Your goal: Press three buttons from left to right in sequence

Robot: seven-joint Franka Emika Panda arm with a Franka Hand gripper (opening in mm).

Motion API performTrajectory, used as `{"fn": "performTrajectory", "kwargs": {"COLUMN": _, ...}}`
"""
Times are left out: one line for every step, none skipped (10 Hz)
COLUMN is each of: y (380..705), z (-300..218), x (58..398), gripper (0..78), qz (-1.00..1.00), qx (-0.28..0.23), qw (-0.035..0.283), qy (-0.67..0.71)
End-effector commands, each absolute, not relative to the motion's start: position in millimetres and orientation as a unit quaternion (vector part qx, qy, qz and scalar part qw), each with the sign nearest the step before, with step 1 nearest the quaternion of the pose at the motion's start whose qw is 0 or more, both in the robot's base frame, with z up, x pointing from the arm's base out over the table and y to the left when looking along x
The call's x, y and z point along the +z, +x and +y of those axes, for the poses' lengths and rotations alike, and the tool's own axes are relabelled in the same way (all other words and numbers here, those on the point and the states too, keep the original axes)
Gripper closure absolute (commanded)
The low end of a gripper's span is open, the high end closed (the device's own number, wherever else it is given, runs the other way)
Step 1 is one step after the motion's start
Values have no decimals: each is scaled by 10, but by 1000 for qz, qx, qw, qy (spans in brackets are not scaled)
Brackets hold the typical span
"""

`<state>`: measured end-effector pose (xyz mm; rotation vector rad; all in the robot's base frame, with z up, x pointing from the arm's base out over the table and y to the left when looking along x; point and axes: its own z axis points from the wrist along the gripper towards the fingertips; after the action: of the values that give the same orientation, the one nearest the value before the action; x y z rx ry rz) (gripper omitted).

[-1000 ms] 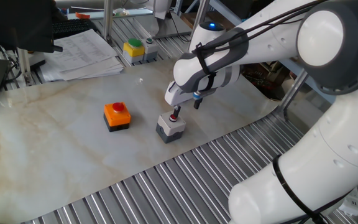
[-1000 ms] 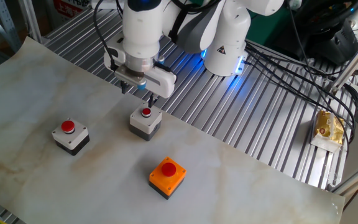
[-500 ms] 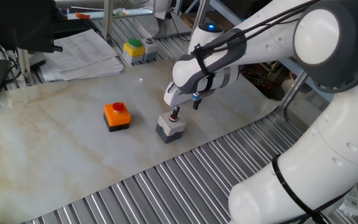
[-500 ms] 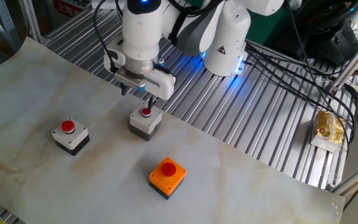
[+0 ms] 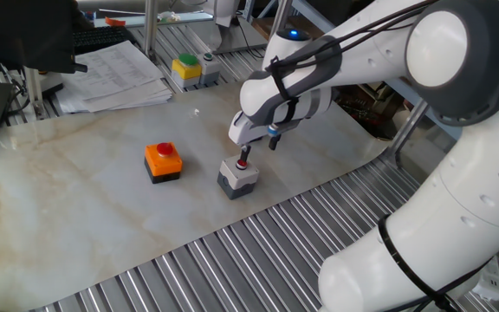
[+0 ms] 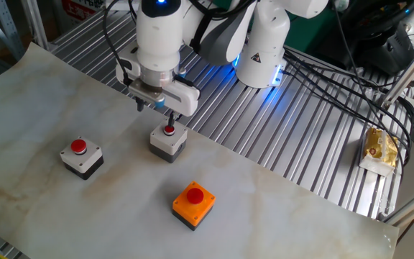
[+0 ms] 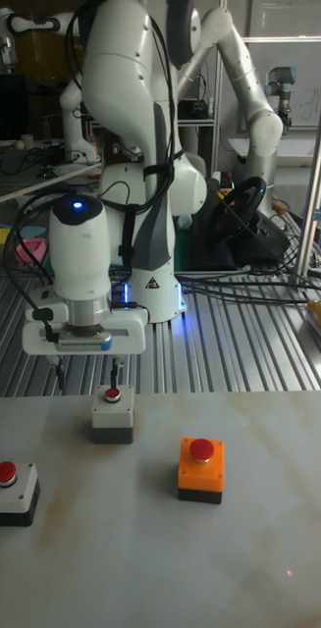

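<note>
The big white Franka arm [image 5: 440,52] leans in over the marble desk [image 5: 76,199]. Its wrist has crept a touch sideways over the last second, so it is neither lifting nor pushing down! The gripper [image 7: 86,378] hangs with its two fingers spread wide, holding nothing. One fingertip [image 7: 116,377] is poised right over the grey box [image 6: 168,141], which sits close to the desk's edge on the robot-base side. Whether that tip is clear of the red cap [image 6: 169,130] or brushing it is too fine to call. The orange box [image 6: 193,203] sits further in towards the desk's middle, and the white-topped box [image 6: 81,157] sits well apart on the grey box's other side. This reads as the middle press about to start, with the white-topped box the likely next stop.
</note>
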<state>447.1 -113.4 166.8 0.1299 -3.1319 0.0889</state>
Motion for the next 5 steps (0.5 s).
{"fn": "performTrajectory", "kwargs": {"y": 4491, "z": -1137, "x": 1624, "gripper": 2, "qz": -999, "qx": 28, "qw": 1, "qy": 40}}
{"fn": "performTrajectory", "kwargs": {"y": 4495, "z": -1151, "x": 1601, "gripper": 2, "qz": -999, "qx": 27, "qw": 0, "qy": 41}}
{"fn": "performTrajectory", "kwargs": {"y": 4500, "z": -1156, "x": 1576, "gripper": 2, "qz": -999, "qx": 24, "qw": -1, "qy": 41}}
{"fn": "performTrajectory", "kwargs": {"y": 4502, "z": -1154, "x": 1566, "gripper": 2, "qz": -999, "qx": 24, "qw": -2, "qy": 40}}
{"fn": "performTrajectory", "kwargs": {"y": 4502, "z": -1154, "x": 1566, "gripper": 2, "qz": -999, "qx": 24, "qw": -2, "qy": 40}}
